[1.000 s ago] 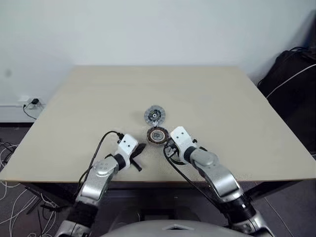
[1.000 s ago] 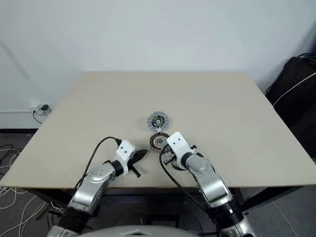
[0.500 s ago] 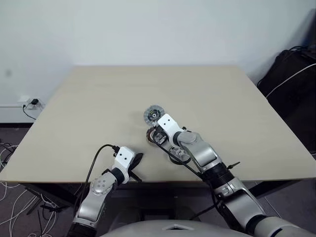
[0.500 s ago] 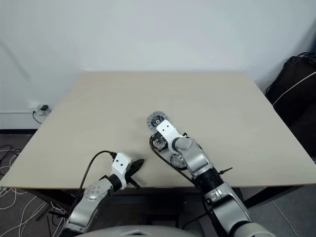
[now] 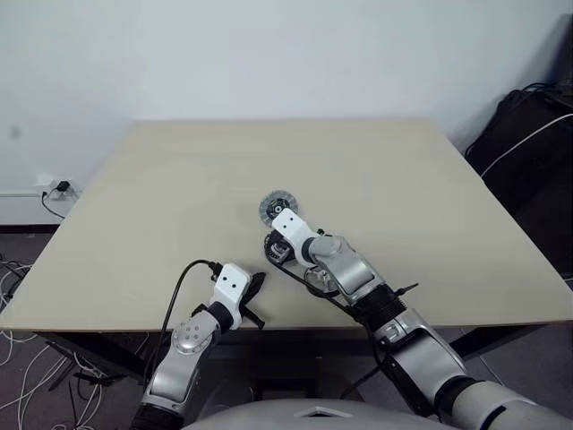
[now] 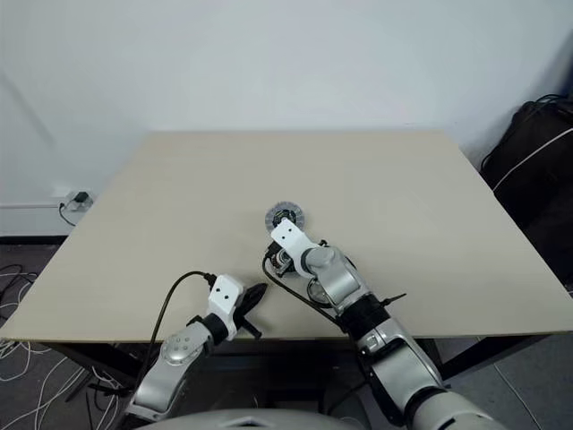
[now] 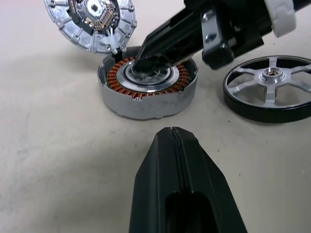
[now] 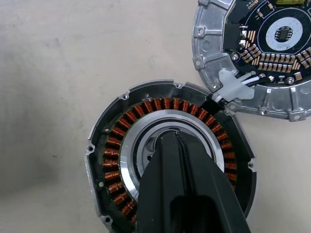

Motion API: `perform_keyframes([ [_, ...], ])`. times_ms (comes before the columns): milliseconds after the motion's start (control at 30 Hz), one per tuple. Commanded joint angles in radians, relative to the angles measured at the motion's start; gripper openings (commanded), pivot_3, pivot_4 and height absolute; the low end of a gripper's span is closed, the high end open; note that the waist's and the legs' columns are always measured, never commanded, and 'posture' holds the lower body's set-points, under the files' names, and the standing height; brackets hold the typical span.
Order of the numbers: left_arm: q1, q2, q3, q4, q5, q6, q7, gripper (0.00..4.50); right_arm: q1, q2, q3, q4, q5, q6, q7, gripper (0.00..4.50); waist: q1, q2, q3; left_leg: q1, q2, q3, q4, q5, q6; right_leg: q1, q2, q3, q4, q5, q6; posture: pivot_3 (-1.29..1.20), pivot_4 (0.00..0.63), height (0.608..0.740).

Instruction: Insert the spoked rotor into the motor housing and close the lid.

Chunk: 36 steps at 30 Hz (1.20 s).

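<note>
Rotor (image 7: 268, 87) lies unseated beside motor housing (image 7: 148, 87); we note right end effector (image 8: 170, 138) closed, empty, in its centre, left end effector (image 7: 171, 133) closed, empty: pressing risks scraping windings.

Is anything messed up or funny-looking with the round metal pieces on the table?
Nothing looks broken or spilled. One odd thing: the right gripper, shut, pokes its tips into the middle of the motor housing, where the spoked rotor should go. The rotor lies flat beside it. The lid leans open.
</note>
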<state>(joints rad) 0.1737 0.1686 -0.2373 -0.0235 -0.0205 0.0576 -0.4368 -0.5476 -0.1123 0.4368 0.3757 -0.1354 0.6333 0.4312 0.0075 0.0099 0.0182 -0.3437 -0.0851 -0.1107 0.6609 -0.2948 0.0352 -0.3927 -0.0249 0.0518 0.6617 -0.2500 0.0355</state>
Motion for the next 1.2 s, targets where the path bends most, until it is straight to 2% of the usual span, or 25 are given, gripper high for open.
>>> perform_keyframes([
  [33,-0.017,-0.003,-0.002,-0.019,-0.006,-0.021,0.001,0.00,-0.018,-0.008,-0.002,-0.010,-0.011,-0.014,0.018,0.02,-0.002,0.000,0.000,0.000,0.000,0.000,0.000,0.000,0.000,0.000,0.000,0.000,0.000,0.000,0.000,0.00,0.000,0.740],
  [500,-0.032,-0.006,-0.014,0.000,-0.004,-0.015,-0.007,0.00,0.019,-0.092,0.011,-0.110,-0.035,0.017,0.077,0.02,-0.005,0.001,0.000,0.000,0.000,-0.001,0.000,0.000,0.000,0.000,0.000,0.000,-0.001,0.000,0.000,0.00,0.000,0.740],
  [1200,-0.031,-0.009,-0.016,0.023,-0.007,-0.025,-0.012,0.00,0.019,0.004,0.005,-0.064,-0.038,-0.051,0.015,0.02,-0.019,0.001,0.000,0.000,0.000,-0.001,0.000,0.000,0.000,0.000,0.000,0.000,0.000,0.000,0.000,0.00,0.000,0.740],
])
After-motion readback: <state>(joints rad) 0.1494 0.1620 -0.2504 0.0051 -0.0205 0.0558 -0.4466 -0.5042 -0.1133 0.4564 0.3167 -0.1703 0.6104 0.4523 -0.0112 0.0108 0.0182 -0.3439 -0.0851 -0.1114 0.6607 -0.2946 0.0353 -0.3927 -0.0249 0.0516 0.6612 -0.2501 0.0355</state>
